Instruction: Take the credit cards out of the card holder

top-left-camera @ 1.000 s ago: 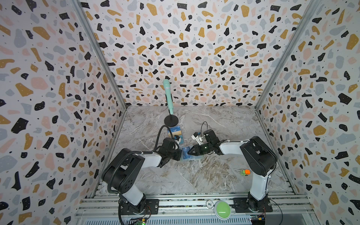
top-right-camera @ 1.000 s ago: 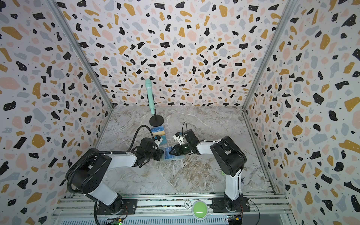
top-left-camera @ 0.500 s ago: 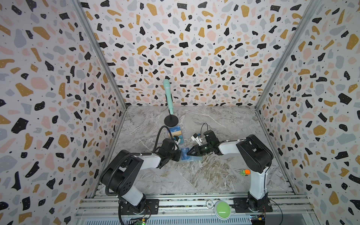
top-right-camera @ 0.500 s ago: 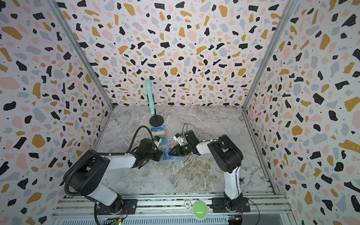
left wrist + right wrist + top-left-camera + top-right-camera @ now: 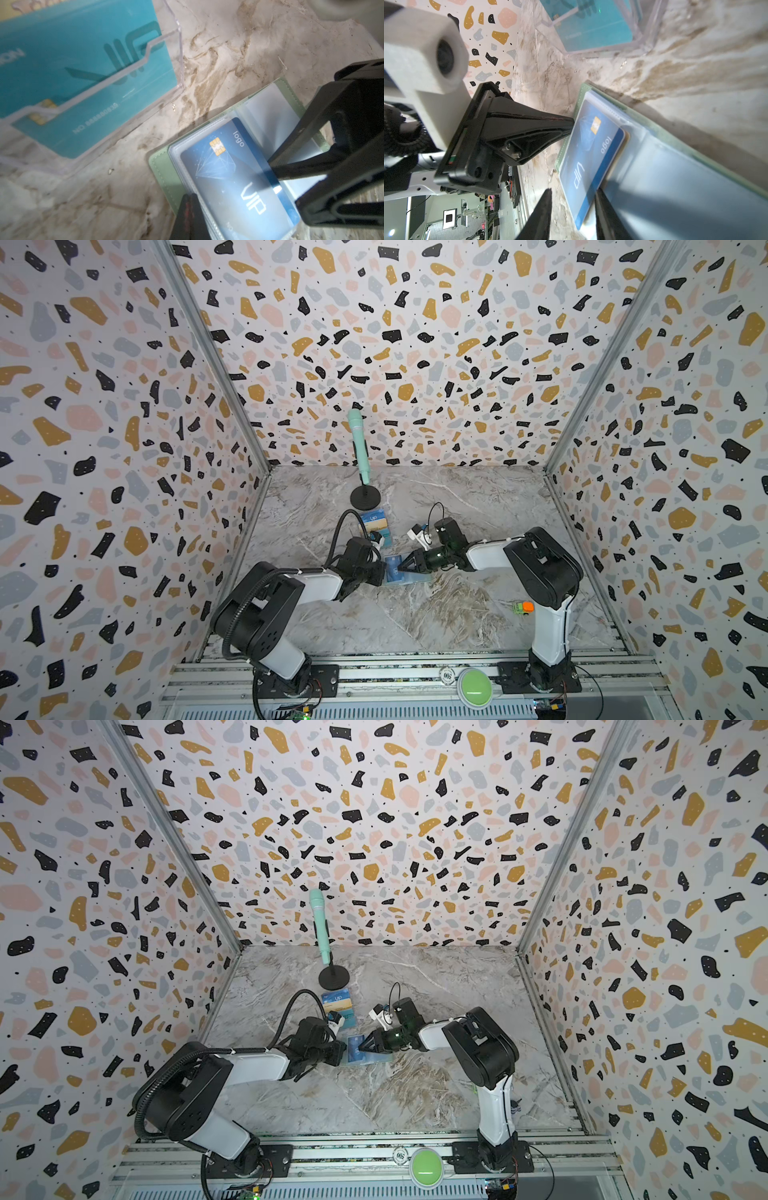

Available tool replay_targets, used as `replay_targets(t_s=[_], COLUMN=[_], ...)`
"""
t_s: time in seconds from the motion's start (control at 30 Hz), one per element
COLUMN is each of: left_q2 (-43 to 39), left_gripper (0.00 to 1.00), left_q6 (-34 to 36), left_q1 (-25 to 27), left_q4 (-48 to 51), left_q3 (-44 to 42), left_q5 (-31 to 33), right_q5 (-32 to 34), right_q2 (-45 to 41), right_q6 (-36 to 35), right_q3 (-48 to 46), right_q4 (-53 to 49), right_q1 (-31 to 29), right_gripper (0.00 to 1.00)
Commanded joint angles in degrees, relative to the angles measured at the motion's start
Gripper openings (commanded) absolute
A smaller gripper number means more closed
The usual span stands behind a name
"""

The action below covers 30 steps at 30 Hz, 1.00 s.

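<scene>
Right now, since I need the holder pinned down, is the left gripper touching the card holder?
Touching. The right wrist view shows the left gripper, jaws shut, with its tip on the green edge of the card holder, no gap between them.

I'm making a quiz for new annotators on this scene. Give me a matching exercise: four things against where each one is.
Things:
1. dark blue card
2. card holder
3. teal card
4. microphone

Places:
a. on a black round base at the back of the table
b. in the clear stand
c. lying open on the table
d. on the holder's sleeve pages

Pairs: 1-d, 2-c, 3-b, 4-a
</scene>
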State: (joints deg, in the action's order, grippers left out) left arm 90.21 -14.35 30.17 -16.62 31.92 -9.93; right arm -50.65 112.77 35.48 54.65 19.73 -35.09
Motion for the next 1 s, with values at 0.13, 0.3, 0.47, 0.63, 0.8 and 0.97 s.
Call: replay_targets(t_s=[0.13, 0.3, 0.47, 0.63, 0.8, 0.97], left_q2=[-0.4, -0.4, -0.5, -0.3, -0.1, 0.2], left_gripper=[0.0, 0.0, 0.0, 0.0, 0.0, 0.0], left_q6=[0.4, 0.6, 0.6, 0.6, 0.6, 0.4], left_q1=[0.9, 0.9, 0.9, 0.9, 0.9, 1.0], left_q4=[1.2, 1.6, 1.8, 1.9, 1.9, 1.6], left_q3=[-1.3, -1.3, -1.2, -1.0, -0.6, -0.6], left_q5=[-0.7, -0.5, -0.3, -0.4, -0.5, -0.8], right_q5=[-1.7, -2.6, -3.0, -3.8, -4.7, -4.9], right_q2=[-3.5, -3.7, -3.4, -3.1, -2.1, -0.8], right_q6=[-2.1, -2.6, -2.6, -2.6, -2.4, -1.9], right_q3=[-0.6, -0.5, -0.2, 0.2, 1.0, 2.2], right_q4=[-0.7, -1.3, -1.3, -1.3, -1.0, -0.8], right_q1=[1.0, 1.1, 1.1, 1.1, 1.0, 0.2], right_gripper=[0.36, 0.36, 0.37, 0.38, 0.37, 0.34])
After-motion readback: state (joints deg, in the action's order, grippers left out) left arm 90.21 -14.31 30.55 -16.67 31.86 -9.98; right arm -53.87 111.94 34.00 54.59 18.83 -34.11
